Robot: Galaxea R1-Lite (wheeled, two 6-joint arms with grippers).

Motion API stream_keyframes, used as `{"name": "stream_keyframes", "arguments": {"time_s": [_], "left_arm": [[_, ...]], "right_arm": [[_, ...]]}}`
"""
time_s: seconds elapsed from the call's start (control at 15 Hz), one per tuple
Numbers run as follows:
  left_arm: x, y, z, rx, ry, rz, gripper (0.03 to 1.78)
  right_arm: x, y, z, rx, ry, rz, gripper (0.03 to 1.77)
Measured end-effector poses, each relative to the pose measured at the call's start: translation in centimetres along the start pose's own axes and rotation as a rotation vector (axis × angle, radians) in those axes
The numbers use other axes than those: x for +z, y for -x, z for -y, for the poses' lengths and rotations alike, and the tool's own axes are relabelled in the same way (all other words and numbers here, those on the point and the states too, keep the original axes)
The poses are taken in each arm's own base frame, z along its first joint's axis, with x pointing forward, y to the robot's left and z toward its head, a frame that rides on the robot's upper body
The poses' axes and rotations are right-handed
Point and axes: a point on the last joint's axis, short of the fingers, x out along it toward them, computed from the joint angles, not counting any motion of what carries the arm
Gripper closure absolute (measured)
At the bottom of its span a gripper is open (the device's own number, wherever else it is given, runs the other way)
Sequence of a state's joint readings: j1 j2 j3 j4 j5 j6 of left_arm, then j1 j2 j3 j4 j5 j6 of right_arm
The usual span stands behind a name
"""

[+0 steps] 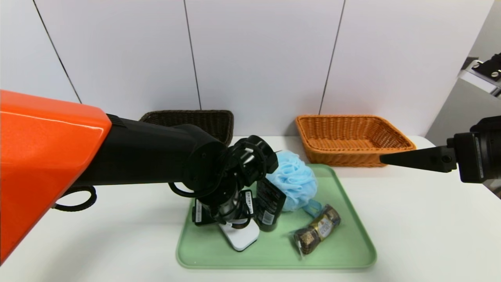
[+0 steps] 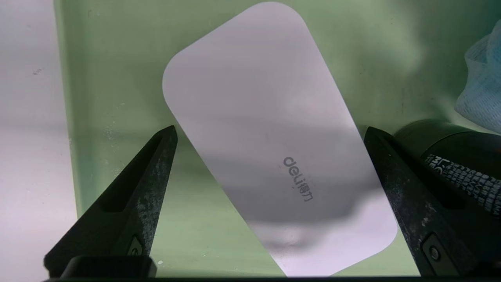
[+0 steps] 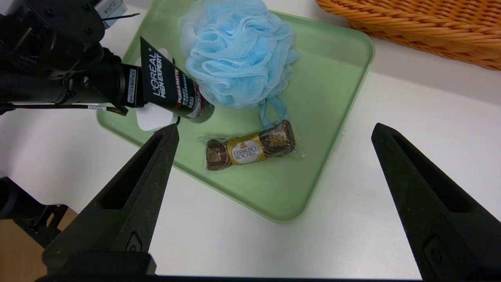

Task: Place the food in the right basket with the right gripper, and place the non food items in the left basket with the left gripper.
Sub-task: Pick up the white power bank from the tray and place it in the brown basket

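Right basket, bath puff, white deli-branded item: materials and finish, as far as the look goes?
Right basket: looks like woven wicker or a plastic imitation, slightly glossy; orange-brown strands interlace.
Bath puff: probably soft synthetic mesh, gathered; netting shows in its ruffled folds.
White deli-branded item: smooth, fairly matte, perhaps plastic or coated metal; plain face, rounded corners.

- Beneath the left pincer, green tray lying flat
- Under both pincers, white tabletop
- Behind both, pale wall with dark seams
- Lower than the right pincer, brown surface
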State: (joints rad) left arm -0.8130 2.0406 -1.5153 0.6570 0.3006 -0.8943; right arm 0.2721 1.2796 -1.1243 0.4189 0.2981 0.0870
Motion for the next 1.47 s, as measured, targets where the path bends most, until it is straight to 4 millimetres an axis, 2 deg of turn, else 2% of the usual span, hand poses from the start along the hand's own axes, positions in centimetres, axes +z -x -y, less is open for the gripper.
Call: {"name": "stream_keyframes", "arguments": {"time_s": [1.47], "left_arm": [[-0.11, 0.04, -0.07, -0.051, 0.023, -0.067, 0.12]], "right_arm": [[-0.16, -0.05, -0.01, 0.002, -0.001, -0.006, 0.1]]}}
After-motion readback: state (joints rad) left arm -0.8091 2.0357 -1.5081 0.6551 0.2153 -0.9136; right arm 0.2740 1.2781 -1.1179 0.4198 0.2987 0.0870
